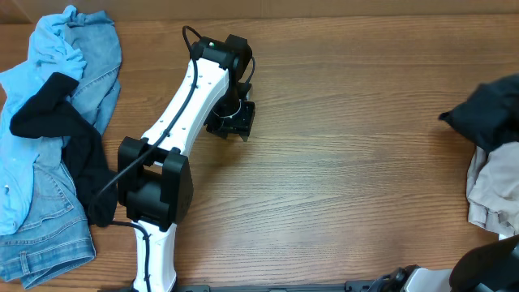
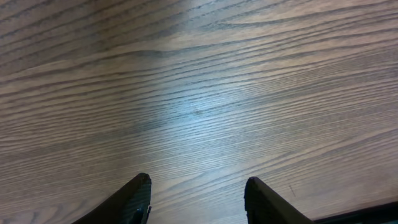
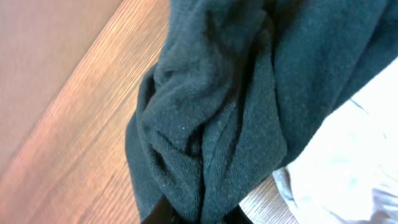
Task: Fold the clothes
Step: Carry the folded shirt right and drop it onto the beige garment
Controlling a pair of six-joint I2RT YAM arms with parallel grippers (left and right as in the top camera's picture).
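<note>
The clothes lie in two heaps. At the table's left edge is light-blue denim [image 1: 57, 122] with a black piece [image 1: 69, 138] draped over it. At the right edge a black garment [image 1: 486, 109] sits above an off-white garment [image 1: 495, 191]. My left gripper [image 1: 231, 120] hovers over bare wood left of centre; its fingers [image 2: 198, 182] stand open with nothing between them. In the right wrist view my right gripper [image 3: 200, 214] is shut on a bunched fold of the black garment [image 3: 211, 112], with the off-white garment [image 3: 348, 162] beside it. The cloth hides most of the fingers.
The wooden table [image 1: 349, 162] stretches between the two heaps. The white left arm [image 1: 174, 113] runs from its dark base [image 1: 154, 191] near the front edge toward the middle. A dark part of the right arm [image 1: 486, 264] shows at the front right corner.
</note>
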